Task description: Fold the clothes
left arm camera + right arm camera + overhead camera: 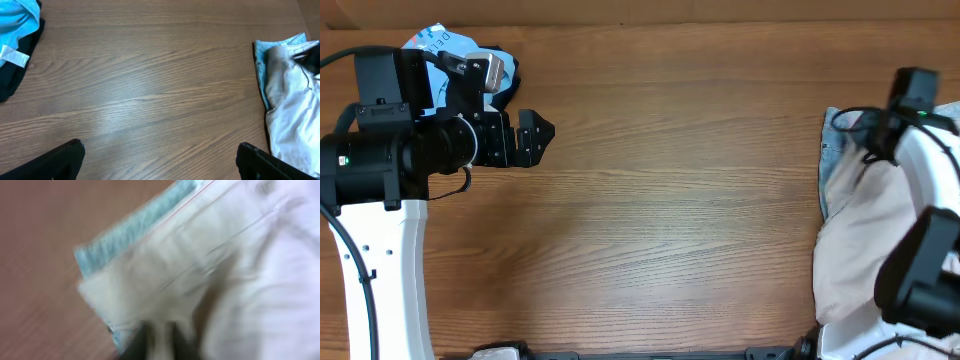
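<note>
A: While the left arm reaches in from the left edge, how does the left hand [540,137] stand?

B: Spread wide and holding nothing. In its own wrist view the two fingers [65,160] show at the bottom corners, far apart, with bare bench [670,200] between them.

A: And the clothes?

B: Two heaps, well apart. At the far left corner the blue tee [435,45] lies crumpled on top of the dark garment [12,75], and a white label [15,56] shows where the two meet. From overhead the left arm partly covers that heap.

A: The other heap?

B: At the right edge of the bench. The beige shorts [865,240] lie rumpled over the jeans [832,125]. Only a light-blue strip of the jeans shows, along the left and far side.

A: Where is the right hand [875,138]?

B: At the far end of the shorts, right over the cloth, near where the denim peeks out.

A: Pinching it?

B: I cannot tell. Its wrist view is smeared with blur. Beige cloth fills it, the denim edge runs behind, and a dark shape sits at the bottom. The fingers are not clear enough to say whether they are pressed together or apart.
</note>
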Available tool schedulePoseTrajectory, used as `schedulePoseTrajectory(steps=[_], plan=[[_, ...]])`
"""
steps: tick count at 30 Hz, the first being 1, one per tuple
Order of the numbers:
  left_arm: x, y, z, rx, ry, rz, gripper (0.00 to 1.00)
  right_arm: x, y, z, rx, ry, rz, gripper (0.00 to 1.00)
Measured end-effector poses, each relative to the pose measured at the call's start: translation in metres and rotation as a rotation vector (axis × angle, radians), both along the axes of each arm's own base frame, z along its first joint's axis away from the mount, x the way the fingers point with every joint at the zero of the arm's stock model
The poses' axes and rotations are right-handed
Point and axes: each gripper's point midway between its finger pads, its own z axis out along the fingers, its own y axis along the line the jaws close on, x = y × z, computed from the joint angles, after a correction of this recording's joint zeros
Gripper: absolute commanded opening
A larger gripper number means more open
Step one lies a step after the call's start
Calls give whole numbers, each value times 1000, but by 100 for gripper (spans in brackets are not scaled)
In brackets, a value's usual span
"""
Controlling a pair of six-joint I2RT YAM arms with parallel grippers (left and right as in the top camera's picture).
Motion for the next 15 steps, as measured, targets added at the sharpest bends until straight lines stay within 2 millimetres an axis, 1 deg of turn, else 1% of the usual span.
schedulePoseTrajectory(steps=[2,4,6,7,8,9,10,11,12,14,15], plan=[[0,0,0,0,1,0,100,-1,-9,24,-20,-44,-11,4],[-1,0,-1,0,5,0,100,-2,-13,50,-40,-95,-16,4],[-2,0,-1,-1,11,0,100,-2,-11,69,-50,-141,-9,4],[-3,0,-2,-1,15,0,100,-2,-9,78,-50,-164,-1,6],[-3,0,-2,-1,19,0,100,-1,-6,86,-48,-185,10,14],[-4,0,-3,-2,21,0,100,-1,-3,92,-41,-204,14,27],[-4,0,-3,-2,23,0,100,0,1,97,-31,-220,29,42],[-5,0,-3,-2,25,0,100,0,4,100,-20,-226,38,56],[-5,0,-3,-2,25,0,100,0,9,100,-9,-222,59,64],[-5,0,-3,-2,26,0,100,0,15,94,5,-202,80,72],[-5,0,-3,-2,26,0,100,0,20,87,20,-184,92,72]])
